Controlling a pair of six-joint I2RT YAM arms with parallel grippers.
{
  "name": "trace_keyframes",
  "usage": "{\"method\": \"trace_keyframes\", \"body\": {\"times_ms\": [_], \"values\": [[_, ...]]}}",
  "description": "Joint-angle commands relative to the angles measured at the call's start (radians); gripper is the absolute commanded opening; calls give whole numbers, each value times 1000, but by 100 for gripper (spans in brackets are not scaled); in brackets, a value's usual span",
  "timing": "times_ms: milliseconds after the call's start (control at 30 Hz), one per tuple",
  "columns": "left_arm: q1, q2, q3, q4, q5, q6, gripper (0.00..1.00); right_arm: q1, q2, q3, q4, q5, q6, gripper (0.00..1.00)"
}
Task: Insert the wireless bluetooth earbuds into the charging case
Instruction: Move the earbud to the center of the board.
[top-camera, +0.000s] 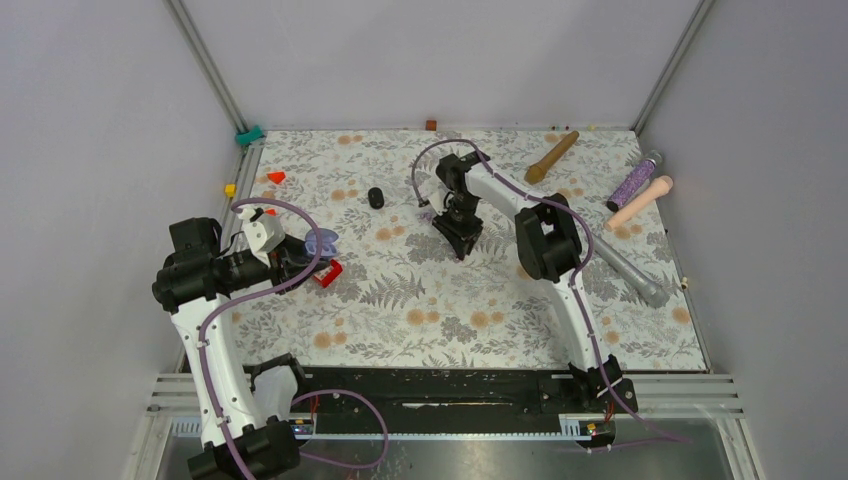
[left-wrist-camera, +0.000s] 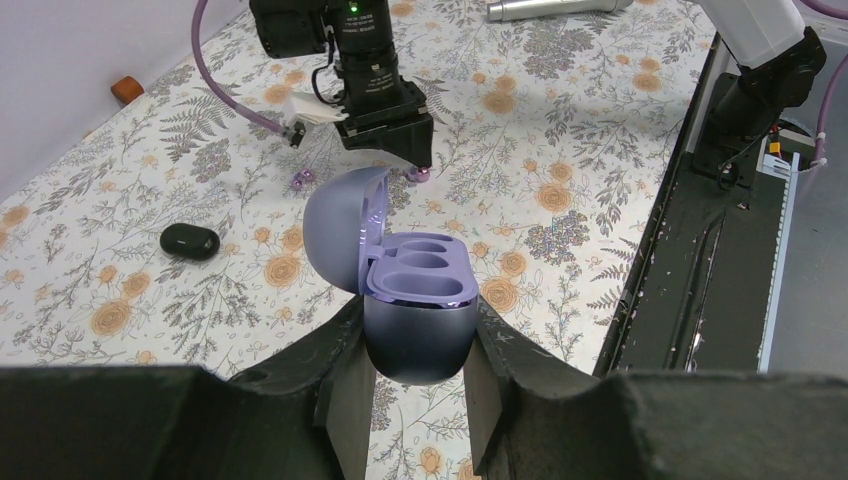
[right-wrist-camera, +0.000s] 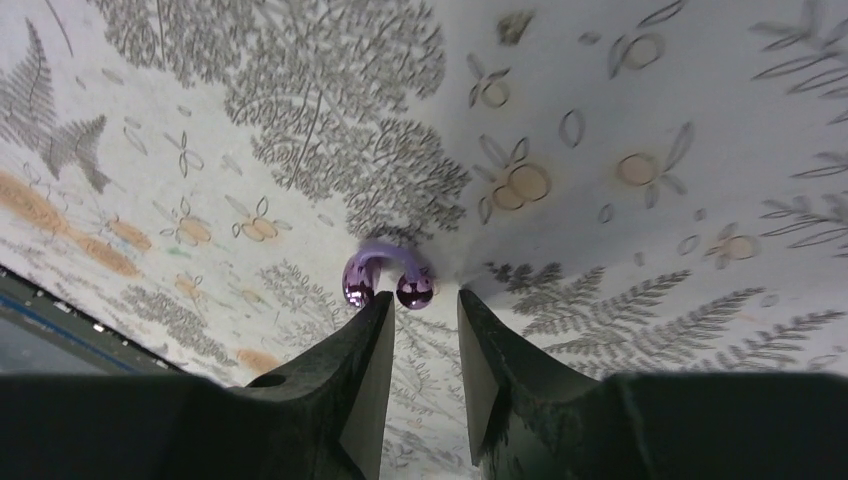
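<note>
My left gripper (left-wrist-camera: 418, 345) is shut on the purple charging case (left-wrist-camera: 418, 300) and holds it above the floral cloth, lid open, both wells empty. It also shows in the top view (top-camera: 322, 243). My right gripper (right-wrist-camera: 425, 305) is open, tips down on the cloth at mid table (top-camera: 460, 238). A pale purple earbud (right-wrist-camera: 385, 275), two shiny beads joined by an arc, lies just beyond its fingertips, touching the left finger's tip. The left wrist view shows that earbud (left-wrist-camera: 420, 176) under the right gripper and a second purple one (left-wrist-camera: 303, 178) to its left. No black buds are discernible.
A black oval case (top-camera: 376, 198) lies left of the right gripper. A red object (top-camera: 328, 272) sits below the left gripper. A wooden handle (top-camera: 551, 157), glitter tube (top-camera: 634, 180), pink rod (top-camera: 640, 202) and metal cylinder (top-camera: 630, 268) lie at the right.
</note>
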Motion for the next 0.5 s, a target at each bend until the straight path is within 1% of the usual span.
{"method": "trace_keyframes", "body": {"times_ms": [0,200,333,467], "values": [[6,-16,-4,9,57,29,0,8,-56,-63,-39,-60,-1,37],[8,-19,-4,9,58,29,0,8,-67,-98,-24,-117,19,34],[9,-20,-4,9,57,27,0,7,-93,-136,32,-158,42,34],[11,-21,-5,9,57,27,0,8,-110,-123,8,-242,26,34]]}}
